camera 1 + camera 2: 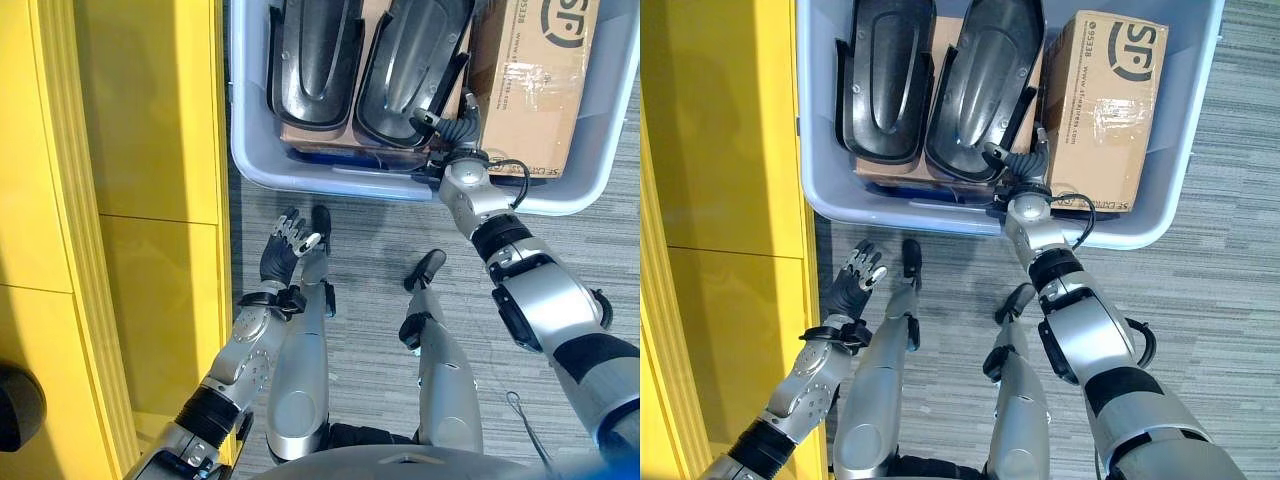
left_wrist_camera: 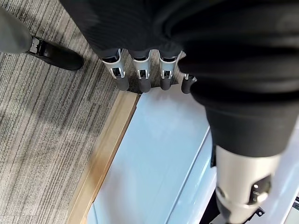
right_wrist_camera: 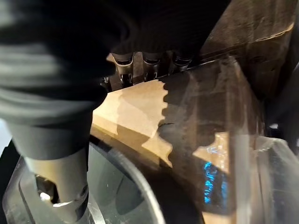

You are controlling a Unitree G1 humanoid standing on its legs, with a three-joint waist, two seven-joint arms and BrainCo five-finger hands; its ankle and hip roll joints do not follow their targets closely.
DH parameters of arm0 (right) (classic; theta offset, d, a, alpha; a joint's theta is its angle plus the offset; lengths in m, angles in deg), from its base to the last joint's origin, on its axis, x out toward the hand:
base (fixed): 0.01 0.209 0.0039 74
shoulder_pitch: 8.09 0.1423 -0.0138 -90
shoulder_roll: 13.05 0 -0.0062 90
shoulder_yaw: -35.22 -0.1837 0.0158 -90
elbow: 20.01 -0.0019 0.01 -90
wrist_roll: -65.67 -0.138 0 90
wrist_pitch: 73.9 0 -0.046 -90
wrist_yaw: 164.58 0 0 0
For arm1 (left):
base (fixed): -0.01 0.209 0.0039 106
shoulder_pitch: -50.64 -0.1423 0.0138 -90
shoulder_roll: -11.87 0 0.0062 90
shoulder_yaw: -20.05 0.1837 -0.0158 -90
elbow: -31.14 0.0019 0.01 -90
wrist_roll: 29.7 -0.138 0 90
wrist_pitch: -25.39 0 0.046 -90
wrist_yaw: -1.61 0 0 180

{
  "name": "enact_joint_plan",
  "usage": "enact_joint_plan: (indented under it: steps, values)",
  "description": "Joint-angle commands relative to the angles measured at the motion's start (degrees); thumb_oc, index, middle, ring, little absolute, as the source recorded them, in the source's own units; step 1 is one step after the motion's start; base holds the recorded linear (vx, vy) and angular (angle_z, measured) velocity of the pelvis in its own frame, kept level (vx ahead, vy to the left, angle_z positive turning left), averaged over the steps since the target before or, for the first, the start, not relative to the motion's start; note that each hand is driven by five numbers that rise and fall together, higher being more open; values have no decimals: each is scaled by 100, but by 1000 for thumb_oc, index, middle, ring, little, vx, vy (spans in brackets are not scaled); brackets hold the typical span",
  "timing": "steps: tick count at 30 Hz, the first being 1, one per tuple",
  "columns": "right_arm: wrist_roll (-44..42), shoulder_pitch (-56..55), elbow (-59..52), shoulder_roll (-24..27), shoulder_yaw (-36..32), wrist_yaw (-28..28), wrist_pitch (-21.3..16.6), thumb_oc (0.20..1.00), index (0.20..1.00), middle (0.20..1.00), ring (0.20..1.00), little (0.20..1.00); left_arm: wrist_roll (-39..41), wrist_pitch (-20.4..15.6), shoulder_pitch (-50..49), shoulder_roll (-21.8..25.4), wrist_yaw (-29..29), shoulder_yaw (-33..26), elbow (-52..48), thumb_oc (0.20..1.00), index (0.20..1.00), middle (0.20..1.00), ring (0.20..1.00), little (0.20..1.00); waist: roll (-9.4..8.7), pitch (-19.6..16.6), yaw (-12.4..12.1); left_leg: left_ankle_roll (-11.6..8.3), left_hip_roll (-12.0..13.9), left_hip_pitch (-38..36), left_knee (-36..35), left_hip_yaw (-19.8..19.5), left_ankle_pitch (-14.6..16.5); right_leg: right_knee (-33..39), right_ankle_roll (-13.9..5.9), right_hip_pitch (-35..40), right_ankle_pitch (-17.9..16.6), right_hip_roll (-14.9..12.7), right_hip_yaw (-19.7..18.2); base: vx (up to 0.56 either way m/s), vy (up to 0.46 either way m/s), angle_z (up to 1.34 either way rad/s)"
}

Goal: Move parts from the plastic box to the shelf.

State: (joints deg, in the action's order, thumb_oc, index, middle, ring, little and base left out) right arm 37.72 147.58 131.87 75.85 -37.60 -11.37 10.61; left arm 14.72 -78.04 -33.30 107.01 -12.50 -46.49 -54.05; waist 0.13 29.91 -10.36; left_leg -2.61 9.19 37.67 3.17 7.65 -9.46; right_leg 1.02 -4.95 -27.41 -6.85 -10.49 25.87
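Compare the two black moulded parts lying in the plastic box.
The left black part lies clear of both hands; the right black part has the right robot hand at its near end. The left black part lies roughly straight along the plastic box, while the right black part is angled, its far end leaning toward the cardboard box. Both are glossy black, elongated shells with raised rims, resting side by side on cardboard.

The plastic box (image 1: 1170, 215) stands on the floor (image 1: 1230, 290) ahead, with the shelf (image 1: 150, 110) to its left. In the box, two parts (image 1: 885, 80) (image 1: 985, 85) lie side by side on flat cardboard (image 1: 880, 168), with a carton (image 1: 1105, 110) to their right.
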Motion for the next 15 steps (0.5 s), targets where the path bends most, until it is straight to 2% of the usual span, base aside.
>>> enact_joint_plan:
  steps: [1,15]
  values:
    - [-82,340,142,366,200,-73,-154,1000,1000,1000,1000,1000,79,-244,21,243,7,258,-316,1000,1000,1000,1000,1000,104,-11,-187,-251,6,-19,418,-528,752,-515,-512,-52,481,-423,61,19,25,7]
    - [-180,862,862,776,186,-91,-20,1000,1000,1000,1000,1000,64,-280,164,310,25,350,-410,1000,1000,1000,1000,1000,197,-11,-330,-224,-114,247,515,-655,796,-493,-558,-93,489,-478,157,21,11,7]
